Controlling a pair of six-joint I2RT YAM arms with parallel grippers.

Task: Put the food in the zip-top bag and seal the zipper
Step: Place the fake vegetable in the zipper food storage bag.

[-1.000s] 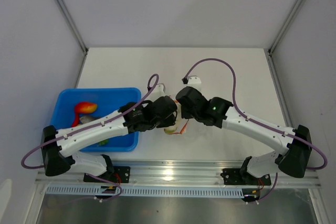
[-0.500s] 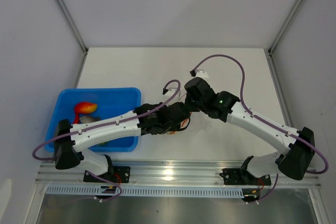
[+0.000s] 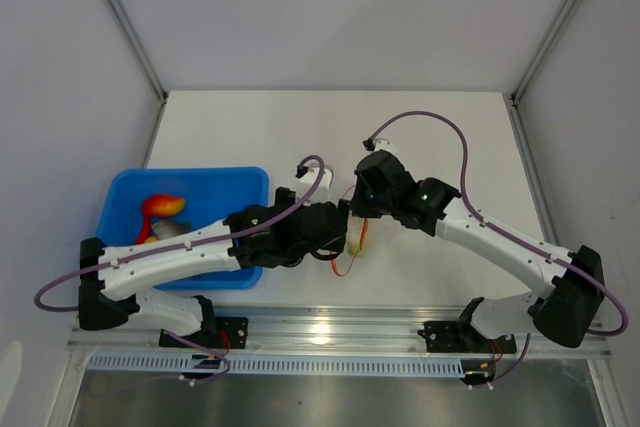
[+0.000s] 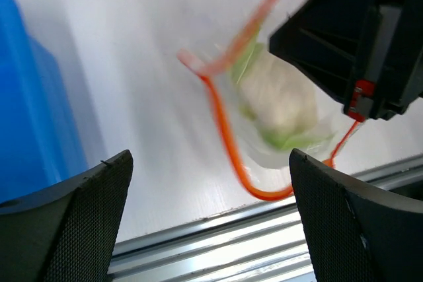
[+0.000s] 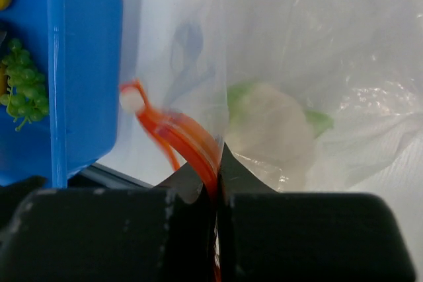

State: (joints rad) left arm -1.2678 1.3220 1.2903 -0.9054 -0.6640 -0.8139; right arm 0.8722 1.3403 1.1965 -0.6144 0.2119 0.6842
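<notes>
Table (image 3: 430,127), white, carries a blue plastic tray (image 3: 190,171) at its left, holding an orange-red toy fruit (image 3: 160,205). Clear crinkly zip-top bag (image 5: 344,117) sits just beside the tray, with a white cauliflower piece (image 5: 268,130) with green leaves inside. Right tool (image 5: 217,163) is pinched tight on the bag's red-orange zipper strip (image 5: 175,133). Left tool (image 4: 210,163) is spread wide and grips nothing, facing the bag's mouth.

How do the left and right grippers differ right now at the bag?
The left gripper has its jaws wide apart and holds nothing; the right gripper is pinched shut on the zipper of the zip-top bag. The left gripper sits between the blue tray and the bag; the right gripper is on the opposite side. Both meet at the bag, which holds the cauliflower.
</notes>
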